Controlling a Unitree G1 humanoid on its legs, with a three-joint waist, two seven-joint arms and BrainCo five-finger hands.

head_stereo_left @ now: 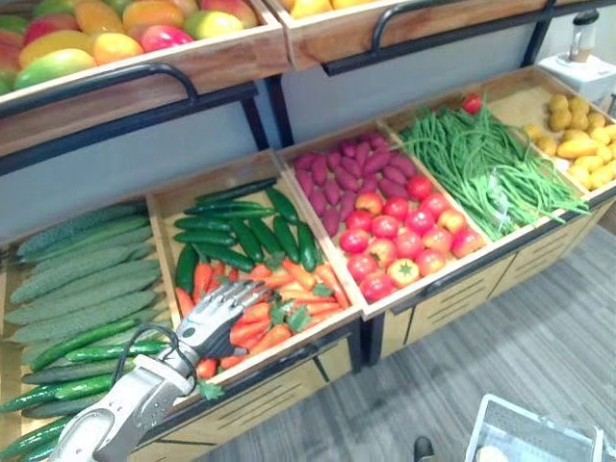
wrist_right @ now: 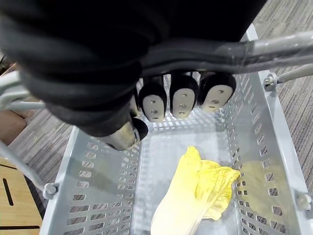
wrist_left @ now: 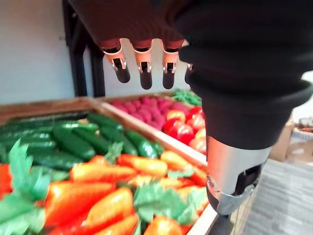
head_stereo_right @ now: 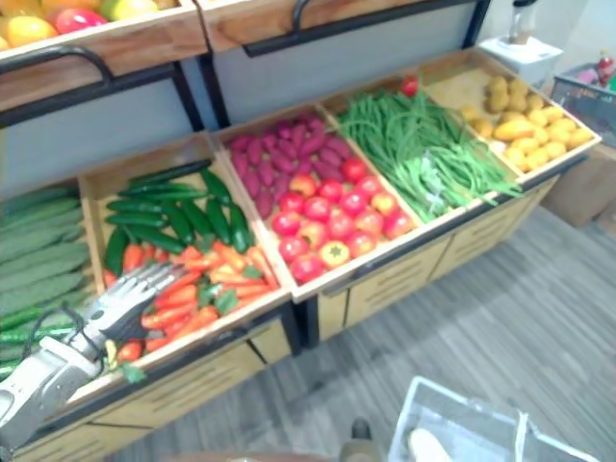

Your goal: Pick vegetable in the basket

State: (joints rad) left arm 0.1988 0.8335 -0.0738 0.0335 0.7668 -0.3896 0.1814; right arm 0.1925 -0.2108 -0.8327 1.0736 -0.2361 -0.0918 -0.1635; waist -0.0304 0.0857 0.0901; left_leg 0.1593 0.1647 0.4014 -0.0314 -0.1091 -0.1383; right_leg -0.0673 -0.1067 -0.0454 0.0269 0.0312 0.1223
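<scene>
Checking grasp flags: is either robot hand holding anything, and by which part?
The right robot hand grips the grey basket by its handle. The left robot hand is open above the carrots, holding nothing.

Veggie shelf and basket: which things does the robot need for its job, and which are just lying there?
For the job: left hand, open over orange carrots; right hand gripping the grey plastic basket; pale yellow leafy cabbage inside.
Just lying about: round red tomatoes, long green beans, dark green cucumbers.
</scene>
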